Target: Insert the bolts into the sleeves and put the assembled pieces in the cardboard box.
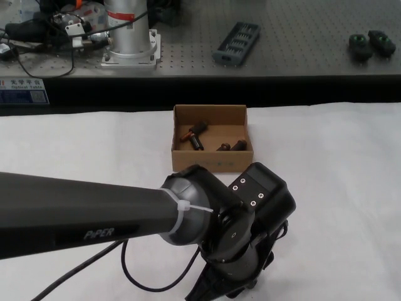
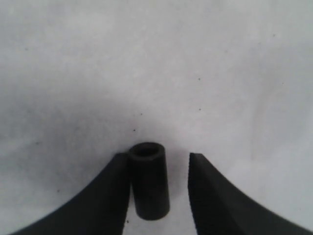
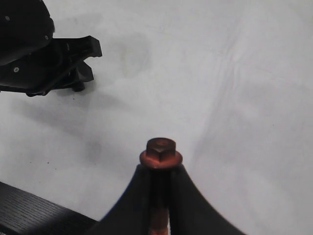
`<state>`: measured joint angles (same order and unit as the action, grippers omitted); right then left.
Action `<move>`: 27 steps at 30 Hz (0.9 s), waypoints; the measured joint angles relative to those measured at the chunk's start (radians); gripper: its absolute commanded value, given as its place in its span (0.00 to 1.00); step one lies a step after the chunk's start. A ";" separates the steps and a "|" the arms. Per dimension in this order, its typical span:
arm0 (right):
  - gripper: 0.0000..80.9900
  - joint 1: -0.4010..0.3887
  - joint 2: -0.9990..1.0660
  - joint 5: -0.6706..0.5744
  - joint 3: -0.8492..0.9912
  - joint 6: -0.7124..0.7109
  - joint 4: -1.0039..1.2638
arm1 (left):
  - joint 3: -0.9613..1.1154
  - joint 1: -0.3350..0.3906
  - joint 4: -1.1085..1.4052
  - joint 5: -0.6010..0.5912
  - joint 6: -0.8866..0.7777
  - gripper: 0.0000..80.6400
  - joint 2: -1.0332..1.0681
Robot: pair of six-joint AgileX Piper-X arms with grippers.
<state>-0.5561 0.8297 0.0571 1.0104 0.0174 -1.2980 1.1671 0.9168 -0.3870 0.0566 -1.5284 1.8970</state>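
grasp step: left gripper (image 2: pixel 157 161) spread around sleeve (image 2: pixel 149 183) on the cloth (image 2: pixel 205 58), not clamped yet. right gripper (image 3: pixel 160 170) clenched on bolt (image 3: pixel 161 152). next likely: clamp sleeve, line up bolt.

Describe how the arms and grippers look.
An arm is a dark grey tube with white lettering, a white cable tie and a black cable looping below. The left gripper and right gripper have black fingers curving to narrow tips.
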 measured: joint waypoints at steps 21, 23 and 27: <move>0.02 0.000 0.000 0.021 0.000 -0.010 0.000 | 0.011 -0.012 -0.007 -0.143 -0.069 0.01 0.014; 0.02 0.000 0.000 0.021 0.000 -0.010 0.000 | 0.011 -0.012 -0.005 -0.167 -0.069 0.01 0.014; 0.02 0.000 0.000 0.021 0.000 -0.010 0.000 | 0.011 -0.015 0.002 -0.226 0.009 0.01 0.014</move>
<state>-0.5561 0.8297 0.0785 1.0104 0.0073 -1.2980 1.1784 0.9015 -0.3845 -0.1698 -1.5197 1.9113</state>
